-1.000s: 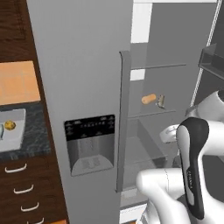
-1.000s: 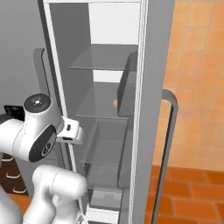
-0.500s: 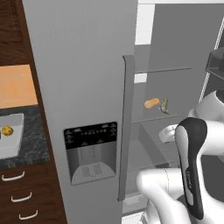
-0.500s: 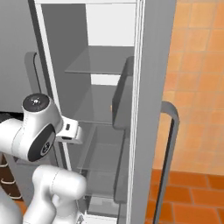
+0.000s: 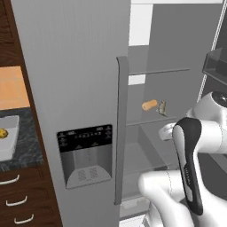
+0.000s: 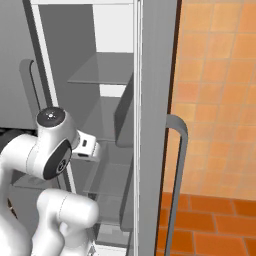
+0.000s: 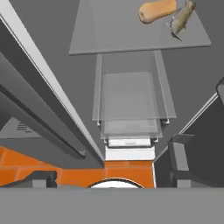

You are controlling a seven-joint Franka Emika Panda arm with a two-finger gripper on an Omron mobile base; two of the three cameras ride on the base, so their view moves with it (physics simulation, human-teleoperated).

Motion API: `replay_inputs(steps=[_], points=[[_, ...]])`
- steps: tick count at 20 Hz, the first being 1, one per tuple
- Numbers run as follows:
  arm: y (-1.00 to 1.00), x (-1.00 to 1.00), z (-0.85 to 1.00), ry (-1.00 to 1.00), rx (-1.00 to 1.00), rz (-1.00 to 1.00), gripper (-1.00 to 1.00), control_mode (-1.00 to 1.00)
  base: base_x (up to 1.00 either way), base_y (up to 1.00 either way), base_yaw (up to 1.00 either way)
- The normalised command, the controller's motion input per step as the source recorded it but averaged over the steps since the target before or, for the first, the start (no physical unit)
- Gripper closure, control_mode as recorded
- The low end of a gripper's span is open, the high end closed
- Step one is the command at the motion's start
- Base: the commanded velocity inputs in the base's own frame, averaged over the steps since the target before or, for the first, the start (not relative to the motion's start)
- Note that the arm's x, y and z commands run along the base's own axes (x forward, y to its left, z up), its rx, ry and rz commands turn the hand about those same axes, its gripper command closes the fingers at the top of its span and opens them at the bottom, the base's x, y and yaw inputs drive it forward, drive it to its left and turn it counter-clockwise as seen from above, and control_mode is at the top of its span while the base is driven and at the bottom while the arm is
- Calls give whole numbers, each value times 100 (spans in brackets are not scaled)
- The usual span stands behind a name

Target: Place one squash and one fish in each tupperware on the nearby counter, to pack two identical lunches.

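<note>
Left base view: the whole picture has slid left against the frames of a second ago, so we read this as the base driving, not the objects moving; the open fridge compartment now sits centre-right, with 1 squash (image 5: 149, 105) and 1 fish (image 5: 162, 107) side by side on a glass shelf (image 5: 146, 121) right of centre. At the left edge, a tupperware (image 5: 9, 138) rests on the counter (image 5: 22, 153) with a small yellow lump in it, probably the other squash; only its corner shows. Right base view: the frame has likewise shifted; the fridge door handle (image 6: 176, 175) now stands lower centre-right, the arm at lower left. Hand view: squash (image 7: 157, 11) and fish (image 7: 181, 17) lie at the upper right on the shelf, just beside each other, perhaps touching; clear drawers (image 7: 130, 98) sit mid-frame. The gripper (image 7: 112, 180) stands fully open and empty, fingertips (image 7: 181, 164) at the bottom. We judge the base is lining up on the fridge for the next pick, with packing still incomplete.
</note>
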Motion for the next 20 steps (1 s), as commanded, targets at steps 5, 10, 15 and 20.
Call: replay_inputs(steps=[5, 10, 15, 20], points=[[-3, 60, -11, -4, 0, -21, -100, -100, 0, 0, 0], [-15, 67, -14, 0, -2, -30, -100, -100, 0, 0, 0], [-28, 69, -4, -1, -2, -6, -100, -100, 0, 0, 0], [-18, 82, -19, 0, 0, 0, -100, -100, 0, 0, 0]])
